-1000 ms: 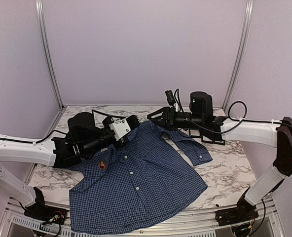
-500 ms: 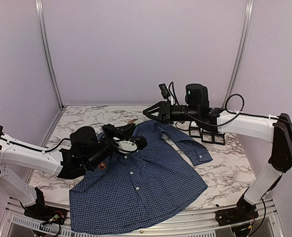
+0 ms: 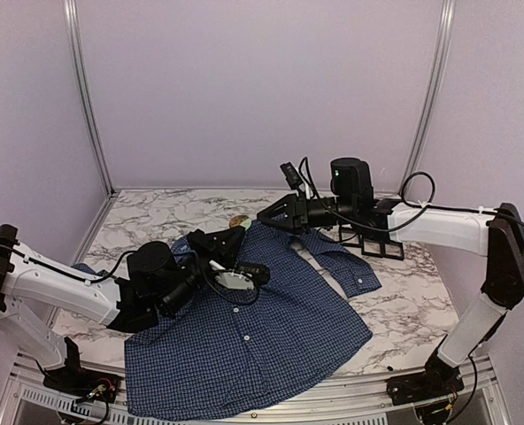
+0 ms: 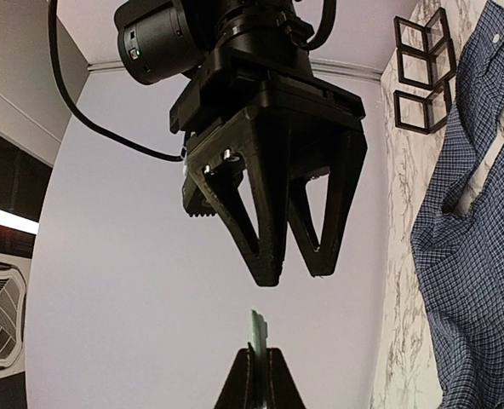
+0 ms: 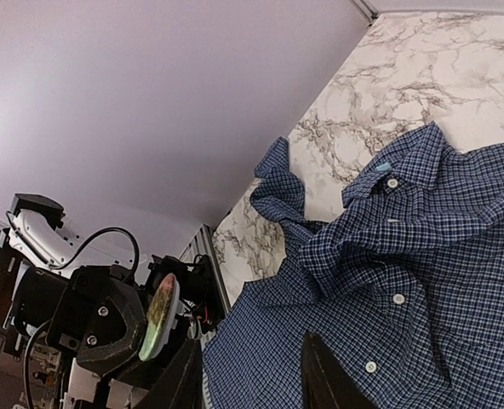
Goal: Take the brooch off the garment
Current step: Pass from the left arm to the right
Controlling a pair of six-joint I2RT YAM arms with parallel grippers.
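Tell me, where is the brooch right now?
In the right wrist view the brooch shows at lower left, pinched in the left gripper, held clear above the shirt and close to the open right gripper.

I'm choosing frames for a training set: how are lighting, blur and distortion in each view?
Top external: soft, even light, no glare; the wide lens splays the frame rails. Left wrist: the right gripper is a dark silhouette against the pale wall. Right wrist: its own fingers are near-black and blurred, the shirt is sharp, the brooch shows slight sheen.
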